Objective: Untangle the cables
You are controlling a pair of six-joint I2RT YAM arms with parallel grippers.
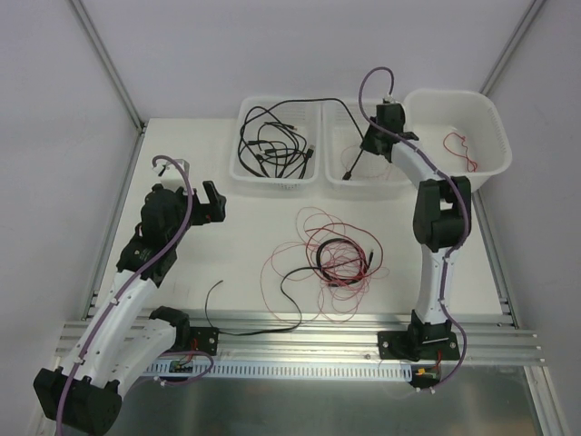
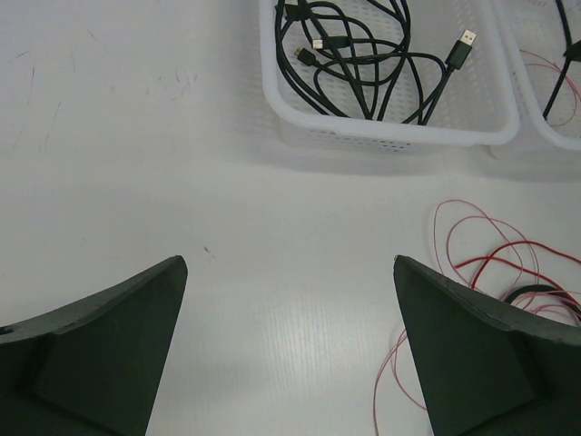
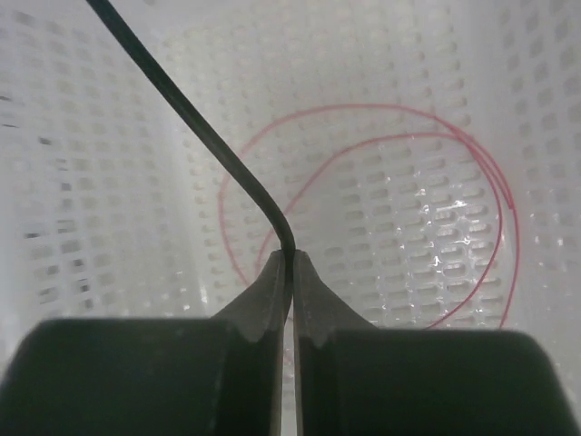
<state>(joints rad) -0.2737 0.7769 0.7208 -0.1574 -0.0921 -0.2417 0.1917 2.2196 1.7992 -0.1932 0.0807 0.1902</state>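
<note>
A tangle of thin red wires point(image 1: 331, 263) with a black cable point(image 1: 336, 259) lies on the table's middle; part of it shows at the right of the left wrist view point(image 2: 495, 263). My right gripper point(image 1: 374, 136) is shut on a black cable point(image 3: 209, 136) over the middle white basket point(image 1: 340, 177), where a thin red wire point(image 3: 363, 118) lies on the bottom. The cable hangs down from the jaws point(image 1: 356, 162). My left gripper point(image 1: 214, 202) is open and empty above the bare table, left of the tangle.
The left white basket point(image 1: 245, 177) holds several black cables point(image 1: 272, 145) with USB plugs point(image 2: 465, 47). A white bin point(image 1: 495, 127) at the back right holds a red wire point(image 1: 458, 147). A black cable point(image 1: 263, 318) trails to the near rail.
</note>
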